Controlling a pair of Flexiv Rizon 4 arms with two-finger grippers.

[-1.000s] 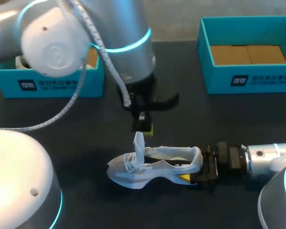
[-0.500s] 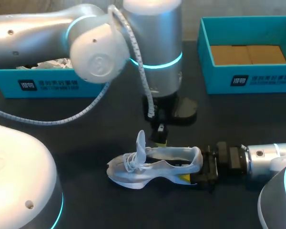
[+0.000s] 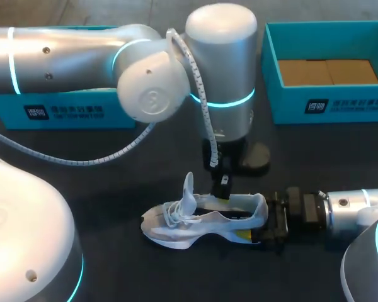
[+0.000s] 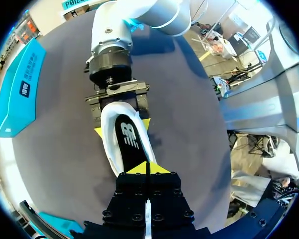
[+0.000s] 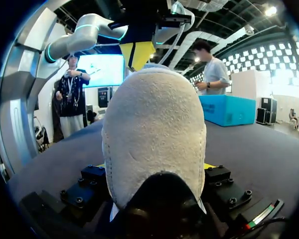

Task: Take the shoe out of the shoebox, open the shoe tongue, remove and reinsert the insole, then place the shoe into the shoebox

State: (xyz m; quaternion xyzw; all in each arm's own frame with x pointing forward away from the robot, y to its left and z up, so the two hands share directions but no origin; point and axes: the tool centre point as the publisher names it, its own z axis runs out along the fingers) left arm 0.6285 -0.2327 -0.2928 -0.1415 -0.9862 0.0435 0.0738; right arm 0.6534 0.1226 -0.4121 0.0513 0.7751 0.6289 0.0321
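A white shoe (image 3: 195, 223) lies on the dark table, toe pointing left, with its tongue (image 3: 188, 190) standing up. My right gripper (image 3: 263, 221) holds the heel (image 5: 154, 124) from both sides; its yellow tips (image 4: 145, 123) flank the heel in the left wrist view. My left gripper (image 3: 222, 190) is shut, its yellow tips (image 4: 145, 168) pressed together and pointing down at the shoe's opening, just over the dark insole (image 4: 129, 142). In the right wrist view the left gripper (image 5: 137, 54) hangs above the heel.
A teal shoebox (image 3: 327, 104) with a cardboard floor stands open at the back right. A second teal box (image 3: 63, 113) sits at the back left, partly behind my left arm. Bare dark table surrounds the shoe.
My left arm has swung to the right and come down, bringing its shut gripper from behind the tongue to the shoe's opening. The shoe and the right gripper have stayed put.
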